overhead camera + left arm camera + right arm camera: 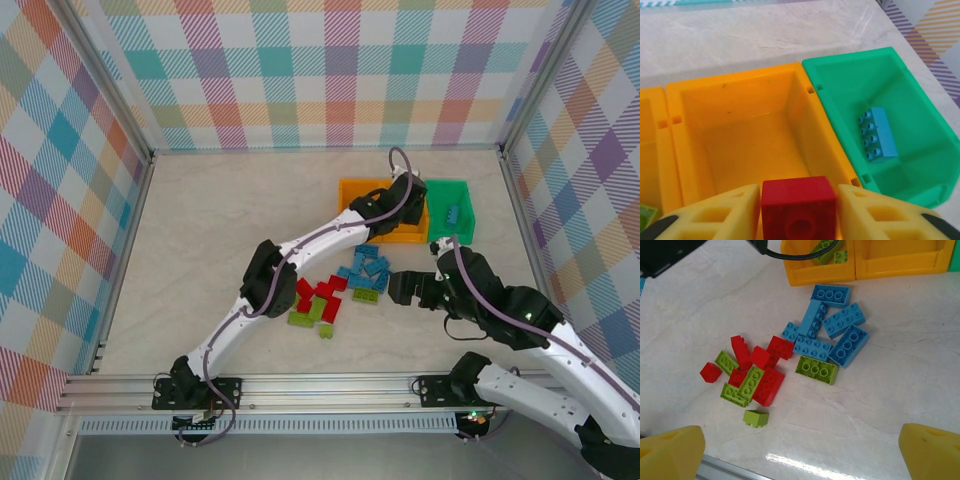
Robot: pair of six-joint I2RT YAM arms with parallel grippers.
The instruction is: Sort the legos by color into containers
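My left gripper hangs over the middle orange container. A red lego sits between its yellow fingers, with a thin gap on each side. The green container holds one light blue lego. A lime lego lies in the left orange container. My right gripper stands wide open and empty above the table, just right of the loose pile of blue legos, red legos and lime legos.
The left arm stretches diagonally across the table past the pile's left side. A metal rail runs along the near edge. Plaid walls close off the back and both sides. Bare table lies left of the pile.
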